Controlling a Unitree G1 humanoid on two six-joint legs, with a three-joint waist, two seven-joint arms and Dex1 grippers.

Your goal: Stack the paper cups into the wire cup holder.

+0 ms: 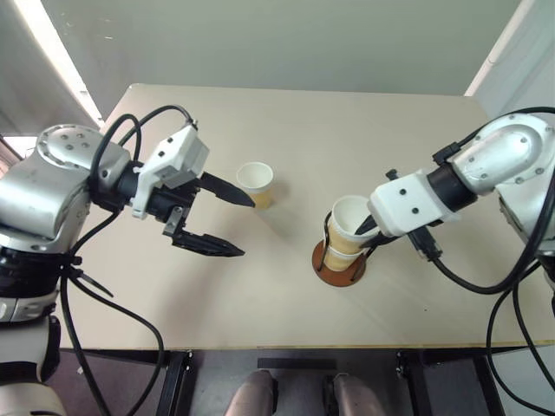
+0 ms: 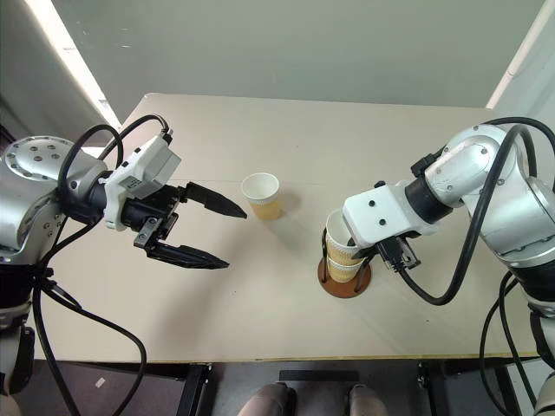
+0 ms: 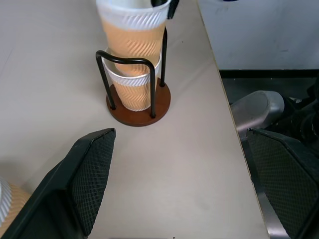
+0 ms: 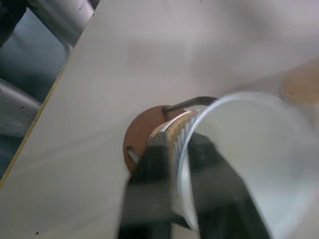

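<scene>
Spanning the view, beige table (image 1: pixel 286 295); grey wall (image 1: pixel 286 35) behind.

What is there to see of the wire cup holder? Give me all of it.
The wire cup holder has a round reddish-brown disc base, wood by its look, with thin black wire loops rising from it. It stands upright on the pale table, near the front edge on the robot's right. Two paper cups sit nested between the loops, the upper one standing well above them. The right gripper has its fingers over that upper cup's rim, one inside. No contact with the wires can be made out.
</scene>
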